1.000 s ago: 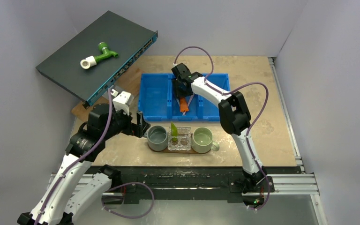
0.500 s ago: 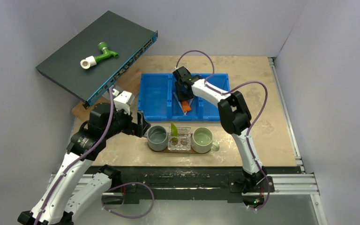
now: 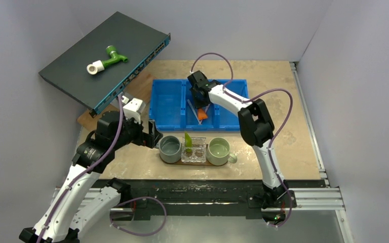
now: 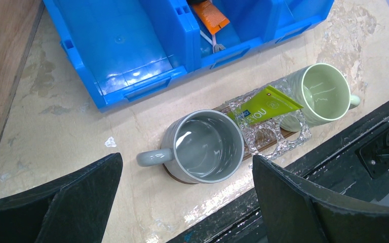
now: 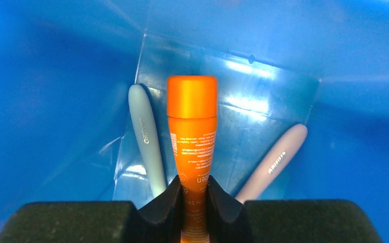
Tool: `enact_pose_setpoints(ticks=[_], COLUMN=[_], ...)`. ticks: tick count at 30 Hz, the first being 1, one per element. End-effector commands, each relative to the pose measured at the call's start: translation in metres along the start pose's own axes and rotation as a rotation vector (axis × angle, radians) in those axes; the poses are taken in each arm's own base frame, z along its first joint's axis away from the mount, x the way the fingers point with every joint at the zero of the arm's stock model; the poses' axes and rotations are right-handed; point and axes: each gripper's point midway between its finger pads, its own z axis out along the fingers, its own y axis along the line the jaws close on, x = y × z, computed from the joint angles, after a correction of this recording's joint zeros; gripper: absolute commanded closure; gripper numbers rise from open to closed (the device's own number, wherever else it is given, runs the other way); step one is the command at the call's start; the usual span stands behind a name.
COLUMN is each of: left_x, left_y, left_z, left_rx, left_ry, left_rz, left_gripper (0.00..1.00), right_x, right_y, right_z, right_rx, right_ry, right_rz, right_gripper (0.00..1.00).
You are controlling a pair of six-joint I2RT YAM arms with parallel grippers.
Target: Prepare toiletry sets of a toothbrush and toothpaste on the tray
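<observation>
My right gripper is shut on the orange tube, cap pointing away, inside the middle compartment of the blue bin. The pale blue toothbrush lies left of the tube and the pink toothbrush right of it, both on the bin floor. The lime-green tube leans in a clear glass holder on the dark-brown tray, between a grey mug and a pale green mug. My left gripper is open and empty, above and left of the grey mug.
A dark network switch leans at the back left with a green-and-white pipe fitting on it. A rectangular wooden board lies under it. The bin's walls close in around the right gripper.
The right gripper has shifted slightly right in the bin with the orange tube in it. The left arm has not moved.
</observation>
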Motion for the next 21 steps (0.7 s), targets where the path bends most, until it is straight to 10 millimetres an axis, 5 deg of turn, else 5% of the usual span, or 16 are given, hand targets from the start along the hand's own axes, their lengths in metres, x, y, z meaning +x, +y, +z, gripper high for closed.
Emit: enact_pose_setpoints(ticks=[1, 12, 21], left_x=[-0.011, -0.013, -0.039], left_y=[-0.002, -0.011, -0.039], left_z=[0.000, 0.000, -0.011], left_rx=[0.007, 0.050, 0.166], left_ry=[-0.039, -0.044, -0.056], left_rz=[0.013, -0.019, -0.077], left_gripper=[0.00, 0.00, 0.00], right_x=[-0.050, -0.074, -0.049], right_y=[-0.003, -0.006, 0.017], right_z=[-0.066, -0.165, -0.249], right_rx=[-0.024, -0.098, -0.213], right_ry=[-0.149, -0.291, -0.407], right_rz=[0.029, -0.007, -0.179], right_gripper=[0.83, 0.84, 0.84])
